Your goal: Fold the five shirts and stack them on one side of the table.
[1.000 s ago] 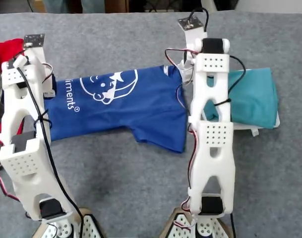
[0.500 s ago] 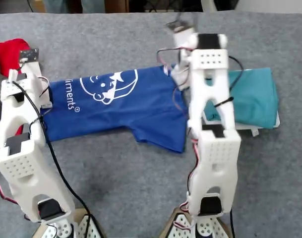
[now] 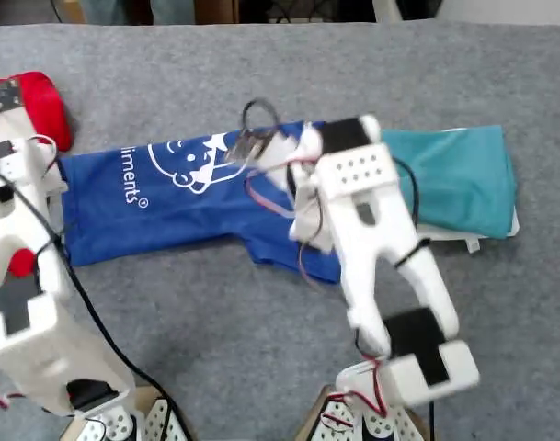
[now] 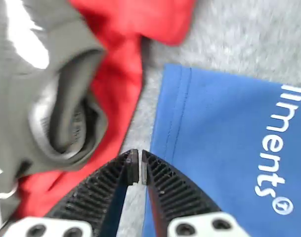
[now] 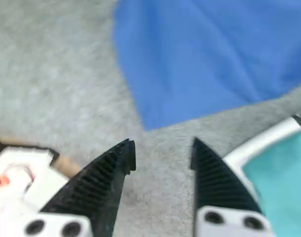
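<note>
Left wrist view shows us our left fingers closed and empty, the hem of the blue shirt just beside their tips, a red shirt opposite. Our right fingers stand open over the bench, blue shirt just beyond the tips, teal shirt alongside.

Royal blue shirt with white cartoon print and white lettering, plain teal shirt, plain red shirt, grey shirt with pale patches, mottled grey table, white arms with black motors
</note>
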{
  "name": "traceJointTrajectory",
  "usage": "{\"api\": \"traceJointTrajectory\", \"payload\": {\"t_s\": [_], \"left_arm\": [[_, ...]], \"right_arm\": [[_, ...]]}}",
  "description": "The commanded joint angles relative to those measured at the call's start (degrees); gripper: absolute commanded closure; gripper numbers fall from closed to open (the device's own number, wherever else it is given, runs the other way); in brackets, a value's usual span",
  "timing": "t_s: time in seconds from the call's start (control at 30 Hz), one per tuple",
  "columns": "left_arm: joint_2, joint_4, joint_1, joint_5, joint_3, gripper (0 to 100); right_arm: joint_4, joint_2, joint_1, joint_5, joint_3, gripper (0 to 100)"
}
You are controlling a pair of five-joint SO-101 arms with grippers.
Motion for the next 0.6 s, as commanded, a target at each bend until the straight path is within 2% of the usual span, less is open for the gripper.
{"api": "traceJointTrajectory", "payload": {"t_s": [0.0, 0.13, 0.27, 0.33, 0.57], "left_arm": [[-7.4, -4.0, -0.5, -3.3, 6.3, 95], [-8.6, -12.1, -1.6, -5.7, 14.9, 95], [-7.6, -18.2, -3.2, -5.9, 19.6, 95], [-6.0, -20.4, -3.3, -5.9, 20.1, 95], [0.2, -22.2, -4.2, -5.5, 18.1, 95]], "right_arm": [[-1.5, -6.5, -3.5, 2.6, 7.5, 76.5], [-4.7, -8.7, -4.6, 3.0, 14.5, 74.8], [-6.7, -9.6, -4.6, 3.4, 18.5, 63.5], [-6.6, -9.7, -4.6, 5.7, 19.5, 60.9], [-11.3, -9.3, -5.5, 7.9, 20.6, 66.5]]}}
